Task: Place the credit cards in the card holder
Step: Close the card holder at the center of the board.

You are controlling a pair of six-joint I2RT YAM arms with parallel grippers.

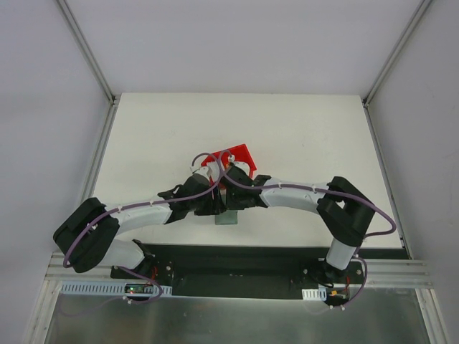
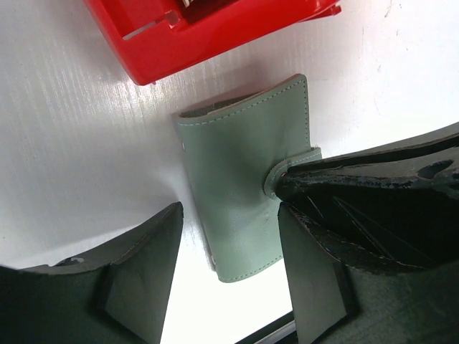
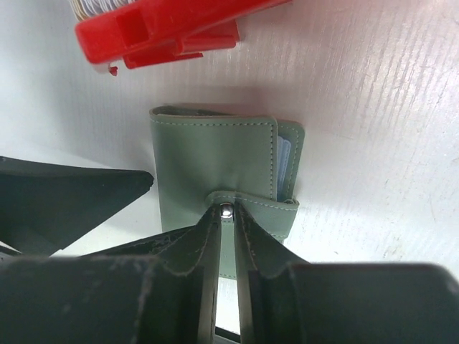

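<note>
The grey-green card holder (image 2: 244, 179) lies folded shut on the white table, just in front of the red bin; it also shows in the top view (image 1: 226, 217). My left gripper (image 2: 229, 215) is open, one finger beside the holder's left edge and the other over its top face, not gripping it. My right gripper (image 3: 226, 211) is pinched shut on the holder's snap strap (image 3: 251, 204), with the round metal snap showing between its tips. A pale blue inner edge (image 3: 285, 161) shows at the holder's right side. No credit card shows clearly; both arms hide the area from the top camera.
A red plastic bin (image 1: 237, 158) stands right behind the card holder, also in the left wrist view (image 2: 215, 36) and the right wrist view (image 3: 179, 29), with something pale inside. The table's near edge with a dark strip lies just in front of the holder.
</note>
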